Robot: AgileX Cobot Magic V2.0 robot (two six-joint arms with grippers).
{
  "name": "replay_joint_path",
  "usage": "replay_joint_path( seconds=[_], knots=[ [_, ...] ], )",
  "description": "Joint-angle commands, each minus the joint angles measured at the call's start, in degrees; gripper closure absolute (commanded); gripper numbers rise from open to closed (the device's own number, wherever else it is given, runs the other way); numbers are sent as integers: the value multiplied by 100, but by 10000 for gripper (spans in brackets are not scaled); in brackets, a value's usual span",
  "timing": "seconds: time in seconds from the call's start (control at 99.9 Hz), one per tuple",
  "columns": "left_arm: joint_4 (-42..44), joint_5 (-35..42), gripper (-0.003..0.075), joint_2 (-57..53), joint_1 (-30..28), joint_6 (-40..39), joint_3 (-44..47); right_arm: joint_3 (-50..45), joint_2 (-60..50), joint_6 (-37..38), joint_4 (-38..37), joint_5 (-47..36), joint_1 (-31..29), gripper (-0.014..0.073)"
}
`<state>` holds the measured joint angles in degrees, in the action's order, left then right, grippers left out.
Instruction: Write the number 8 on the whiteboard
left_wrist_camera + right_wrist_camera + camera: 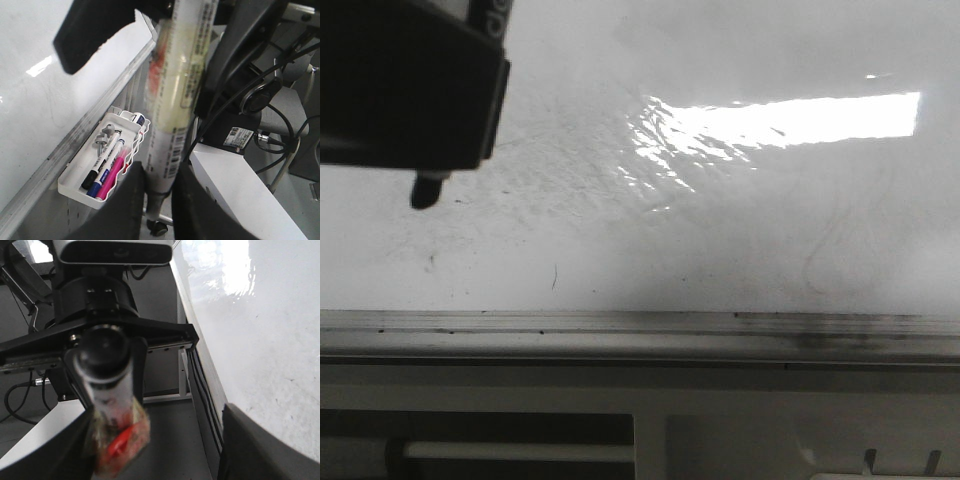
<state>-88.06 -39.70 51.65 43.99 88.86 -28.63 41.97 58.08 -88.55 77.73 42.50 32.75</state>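
Item 1. Large glossy white whiteboard (720,230), scuffed with grey smears and specks. It fills most of the front view ahead of the robot, with a bright glare patch right of centre. It also shows along one side of both wrist views.

Item 2. Silver metal rail (640,325), running along the whiteboard's lower edge.

Item 3. Black pincer housing (405,85), at the upper left of the front view. A dark marker tip (423,190) sticks out below it, over the board surface. Contact with the board cannot be judged.

Item 4. Left pincer (160,175). Its two black fingers (127,210) are closed tight on the lower barrel of a long white marker with a yellowed wrap and barcode (175,100).

Item 5. White plastic pen tray (70,182), fixed just below the rail. It holds a black-capped pen (95,172), a blue-capped pen (102,180) and a pink pen (114,172), lying side by side.

Item 6. Right pincer (160,440). One dark finger (265,450) stands clear of a black-ended marker with a red label (107,390), which sits toward the opposite side. Whether this pincer grips it cannot be told.

Item 7. Grey bar-shaped camera (115,251), mounted on a dark frame beyond the marker.
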Motion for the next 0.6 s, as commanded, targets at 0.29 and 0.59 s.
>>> replay_joint_path(
  seconds=[0.29,0.59],
  knots=[
    [-353,-154,734,-17,45,25,-143,441,323,-95,402,-56,132,654],
    [-163,399,241,-540,35,-559,-143,758,-123,1241,-2087,-1248,132,652]
  ],
)
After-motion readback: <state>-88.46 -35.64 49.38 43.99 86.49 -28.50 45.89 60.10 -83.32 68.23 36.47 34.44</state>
